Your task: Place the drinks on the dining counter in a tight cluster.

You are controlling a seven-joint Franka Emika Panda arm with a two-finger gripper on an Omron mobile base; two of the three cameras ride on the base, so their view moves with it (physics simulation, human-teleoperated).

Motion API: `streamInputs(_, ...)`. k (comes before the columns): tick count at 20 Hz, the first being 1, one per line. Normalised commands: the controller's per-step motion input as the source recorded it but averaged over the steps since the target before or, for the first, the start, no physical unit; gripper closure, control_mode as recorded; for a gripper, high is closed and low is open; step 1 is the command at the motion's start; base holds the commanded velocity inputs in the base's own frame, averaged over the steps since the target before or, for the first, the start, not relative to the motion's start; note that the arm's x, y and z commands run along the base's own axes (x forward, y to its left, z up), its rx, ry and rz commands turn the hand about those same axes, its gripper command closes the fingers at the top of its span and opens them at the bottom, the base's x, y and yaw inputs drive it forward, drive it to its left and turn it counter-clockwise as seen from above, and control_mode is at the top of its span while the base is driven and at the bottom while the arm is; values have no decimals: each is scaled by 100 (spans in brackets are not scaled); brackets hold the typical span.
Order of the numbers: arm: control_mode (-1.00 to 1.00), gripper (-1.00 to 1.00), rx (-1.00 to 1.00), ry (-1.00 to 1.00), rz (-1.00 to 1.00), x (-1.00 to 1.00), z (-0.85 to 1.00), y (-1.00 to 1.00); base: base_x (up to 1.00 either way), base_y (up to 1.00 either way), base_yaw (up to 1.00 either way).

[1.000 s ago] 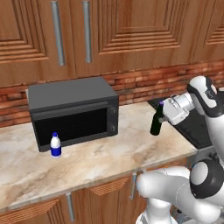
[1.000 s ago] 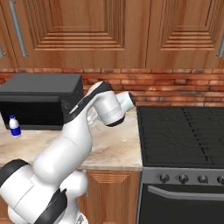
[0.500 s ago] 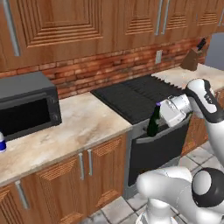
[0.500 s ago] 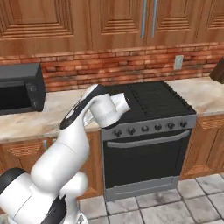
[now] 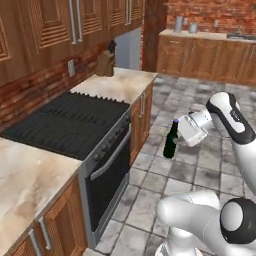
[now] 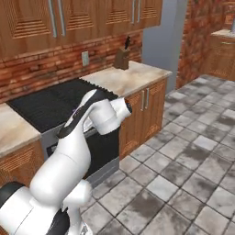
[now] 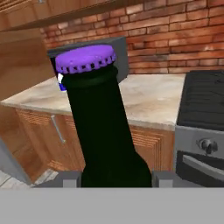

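Dark bottle (image 5: 170, 142), purple cap (image 7: 85, 58), upright, clamped between gripper (image 5: 176, 141) fingers, mid-air over tiled floor (image 5: 185, 172), beside stove (image 5: 65, 122).

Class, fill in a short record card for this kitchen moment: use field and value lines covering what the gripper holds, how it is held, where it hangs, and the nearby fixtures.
held item: dark bottle with purple cap
gripper: shut on the bottle's body, fingers on either side
bottle pose: upright, carried in the air
what lies below: grey tiled floor, not a counter
nearby fixture: black stove with oven door below
on the counter beyond the stove: knife block
task stage: bottle not yet set down
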Motion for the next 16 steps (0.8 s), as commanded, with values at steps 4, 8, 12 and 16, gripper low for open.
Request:
streamInputs(4,100,100,0,0,0,0,0,0,0,9,-98)
streamInputs(8,100,100,0,0,0,0,0,0,0,1,-95)
streamInputs(12,100,100,0,0,0,0,0,0,-8,10,-91)
streamInputs(16,100,100,0,0,0,0,0,0,-29,15,-84)
